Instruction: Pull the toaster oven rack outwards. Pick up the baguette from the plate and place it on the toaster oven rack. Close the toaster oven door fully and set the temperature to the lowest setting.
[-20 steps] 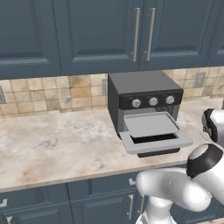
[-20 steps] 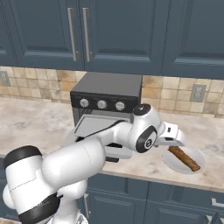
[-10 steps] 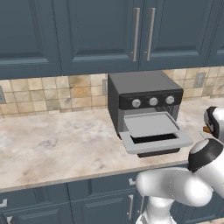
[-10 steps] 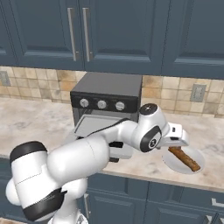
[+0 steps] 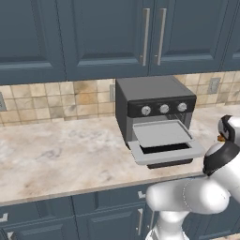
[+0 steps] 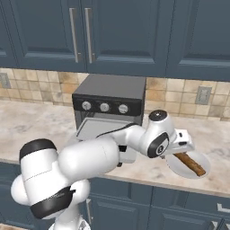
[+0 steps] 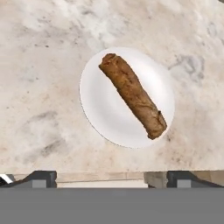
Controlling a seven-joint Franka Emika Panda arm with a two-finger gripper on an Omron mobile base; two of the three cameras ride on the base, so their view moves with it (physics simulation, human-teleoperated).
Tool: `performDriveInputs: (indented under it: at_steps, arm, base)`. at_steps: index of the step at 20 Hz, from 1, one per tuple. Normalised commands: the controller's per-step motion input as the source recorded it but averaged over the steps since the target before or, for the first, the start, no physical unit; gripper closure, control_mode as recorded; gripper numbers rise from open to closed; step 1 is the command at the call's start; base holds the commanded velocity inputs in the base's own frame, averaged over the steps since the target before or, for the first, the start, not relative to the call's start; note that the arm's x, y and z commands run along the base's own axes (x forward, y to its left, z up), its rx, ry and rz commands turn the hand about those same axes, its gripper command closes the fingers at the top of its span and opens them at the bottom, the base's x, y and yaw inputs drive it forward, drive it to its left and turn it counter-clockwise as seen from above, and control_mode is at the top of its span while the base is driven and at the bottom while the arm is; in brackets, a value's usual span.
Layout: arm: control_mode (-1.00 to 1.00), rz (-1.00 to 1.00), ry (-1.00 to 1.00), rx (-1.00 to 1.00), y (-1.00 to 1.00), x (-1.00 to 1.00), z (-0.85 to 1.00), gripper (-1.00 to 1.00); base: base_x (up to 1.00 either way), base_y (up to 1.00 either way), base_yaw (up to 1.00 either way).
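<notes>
Golden-brown elongated baguette lying slantwise on the pale round plate, on the marbled beige counter right of the boxy dark grey toaster oven. From the right base view, plate partly hidden behind the white arm's hand; from the left, light grey rack drawn out above the dropped windowed door. Gripper above the plate, fingers wide apart, empty, touching nothing.
</notes>
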Motion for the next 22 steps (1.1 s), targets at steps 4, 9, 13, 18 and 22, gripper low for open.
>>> performDriveInputs:
  at_steps: [4, 9, 13, 18, 22]
  arm:
    - [-1.00, 0.22, 0.08, 0.00, -0.03, 0.24, -0.04, -1.00]
    - [-1.00, 0.20, 0.10, 0.00, -0.01, 0.28, -0.04, -1.00]
    - [-1.00, 0.18, 0.10, 0.00, -0.03, 0.29, -0.09, -1.00]
    - [-1.00, 0.14, 0.10, 0.00, -0.06, 0.28, -0.15, -1.00]
    - [-1.00, 0.08, 0.10, 0.00, -0.13, 0.26, -0.16, -1.00]
  base:
    - [0.00, 0.00, 0.00]
    - [0.00, 0.00, 0.00]
    - [0.00, 0.00, 0.00]
    - [0.00, 0.00, 0.00]
    - [0.00, 0.00, 0.00]
